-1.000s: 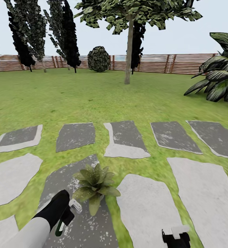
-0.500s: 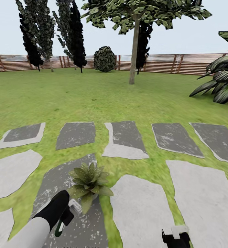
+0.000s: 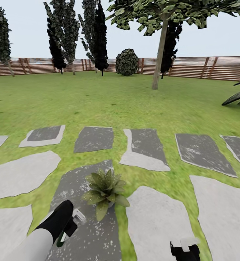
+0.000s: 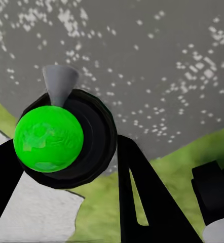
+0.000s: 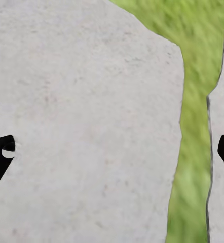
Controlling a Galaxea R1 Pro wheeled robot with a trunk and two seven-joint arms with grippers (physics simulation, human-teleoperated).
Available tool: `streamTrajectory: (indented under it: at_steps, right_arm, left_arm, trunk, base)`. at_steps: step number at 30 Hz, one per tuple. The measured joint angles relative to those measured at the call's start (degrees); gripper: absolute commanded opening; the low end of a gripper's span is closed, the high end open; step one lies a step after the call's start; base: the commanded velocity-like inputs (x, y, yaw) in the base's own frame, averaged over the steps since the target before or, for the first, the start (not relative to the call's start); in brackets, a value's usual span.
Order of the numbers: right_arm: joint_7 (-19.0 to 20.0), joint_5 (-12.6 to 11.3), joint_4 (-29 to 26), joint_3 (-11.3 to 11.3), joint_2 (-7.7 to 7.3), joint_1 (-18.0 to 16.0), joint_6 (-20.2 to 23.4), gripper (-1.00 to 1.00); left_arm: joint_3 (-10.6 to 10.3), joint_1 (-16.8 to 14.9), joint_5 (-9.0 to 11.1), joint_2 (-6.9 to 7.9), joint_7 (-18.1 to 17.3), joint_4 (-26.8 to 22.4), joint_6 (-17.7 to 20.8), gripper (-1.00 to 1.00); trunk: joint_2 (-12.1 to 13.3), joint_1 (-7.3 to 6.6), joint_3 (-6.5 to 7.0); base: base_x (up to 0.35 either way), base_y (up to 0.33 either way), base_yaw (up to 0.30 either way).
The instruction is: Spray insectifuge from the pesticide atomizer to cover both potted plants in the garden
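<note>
Left tool (image 3: 70,225), lower left of frame, grips the pesticide atomizer (image 3: 77,216), its whitish nozzle toward a potted plant (image 3: 105,188) just beside it on a dark stepping stone (image 3: 84,239). Right tool (image 3: 185,251), bottom right, holds its fingers wide over a pale stone (image 5: 86,126).

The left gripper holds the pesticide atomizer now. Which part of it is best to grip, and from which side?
Grip the pesticide atomizer by its round black body, from the side, as the left gripper does. That leaves the whitish nozzle head free, and it juts forward toward the potted plant.
</note>
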Motion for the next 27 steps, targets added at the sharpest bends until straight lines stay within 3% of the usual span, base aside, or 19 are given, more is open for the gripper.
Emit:
streamTrajectory:
  at_steps: [5,11,21,27]
  right_arm:
    - [0.00,0.00,-0.07,-0.02,0.00,0.00,0.00,1.00]
    - [-0.02,0.00,-0.05,-0.01,0.00,0.01,-0.01,1.00]
    - [-0.02,0.01,0.01,-0.01,0.00,-0.01,0.00,1.00]
    - [0.00,0.01,0.02,0.01,0.00,-0.01,0.00,1.00]
  left_arm:
    - [0.01,0.00,0.25,-0.65,0.56,0.26,-0.10,-1.00]
    - [-0.09,0.01,0.30,-1.07,0.68,0.02,-0.36,-1.00]
    - [0.00,-0.01,0.19,-1.08,0.76,-0.13,-0.27,-1.00]
    - [-0.04,0.00,0.21,-1.08,0.76,-0.12,-0.22,-1.00]
  trunk:
    - [0.00,0.00,0.00]
    - [0.00,0.00,0.00]
    - [0.00,-0.01,0.00]
    - [0.00,0.00,0.00]
  base:
    - [0.000,-0.009,0.079]
    - [0.000,-0.236,0.025]
    - [0.055,-0.266,0.262]
    - [0.029,-0.043,0.275]
